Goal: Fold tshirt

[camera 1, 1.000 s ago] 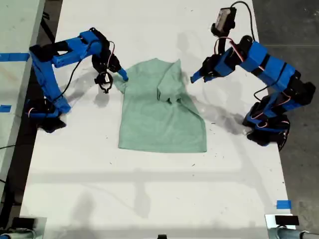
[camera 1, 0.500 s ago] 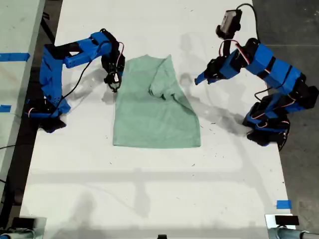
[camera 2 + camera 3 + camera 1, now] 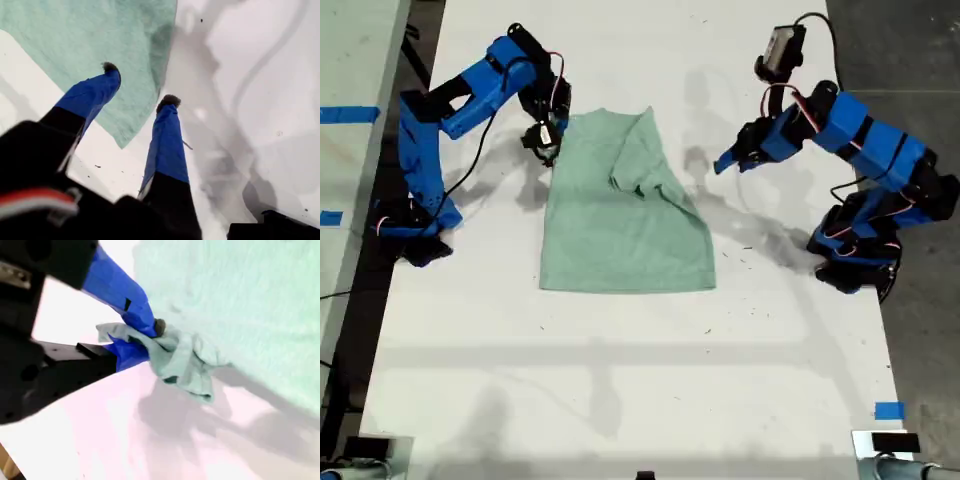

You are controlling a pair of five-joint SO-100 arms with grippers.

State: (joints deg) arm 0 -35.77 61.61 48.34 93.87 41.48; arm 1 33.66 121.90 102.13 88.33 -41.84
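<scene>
The table (image 3: 620, 380) is a long white surface running the whole height of the exterior view, marked with small dark specks and soft grey shadows. On it lies the tshirt (image 3: 620, 235) — pale mint green, mostly flat, with one upper part folded over into a rumpled ridge, its lower hem straight. The bases of both blue arms stand on the table too, one at the exterior view's left edge (image 3: 410, 225), one at its right (image 3: 855, 260). A strip of blue tape (image 3: 888, 410) sticks near the exterior view's lower right corner — beside a small dark device (image 3: 895, 441).
</scene>
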